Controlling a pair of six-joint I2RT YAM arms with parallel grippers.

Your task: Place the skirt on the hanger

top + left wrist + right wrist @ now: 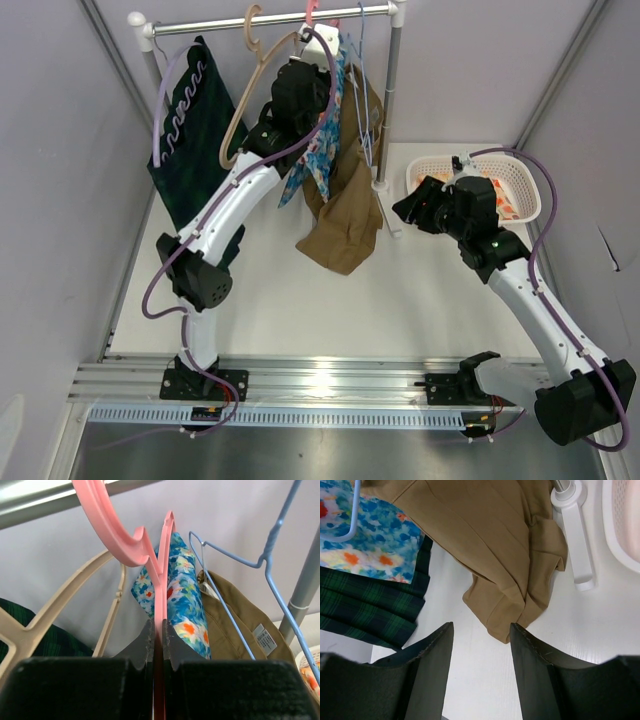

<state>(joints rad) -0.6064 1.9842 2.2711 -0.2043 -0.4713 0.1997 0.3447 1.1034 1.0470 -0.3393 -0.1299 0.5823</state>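
Observation:
A pink hanger (pixel 120 535) hooks over the metal rail (pixel 230 24), its hook (pixel 313 12) showing in the top view. A blue floral skirt (pixel 182 595) hangs on it (pixel 322 150). My left gripper (pixel 160 630) is shut on the hanger's pink bar just below the neck, reaching up at the rail (pixel 312 50). My right gripper (pixel 405 208) hangs open and holds nothing, well above the table (pixel 481 630), to the right of a tan garment (pixel 485 535).
The tan garment (pixel 345 220) hangs from a blue wire hanger (pixel 270 565) and pools on the table. A bare beige hanger (pixel 245 100) and a green plaid skirt (pixel 190 130) hang further left. The rack's post (pixel 392 100) and a white basket (pixel 530 195) stand at the right.

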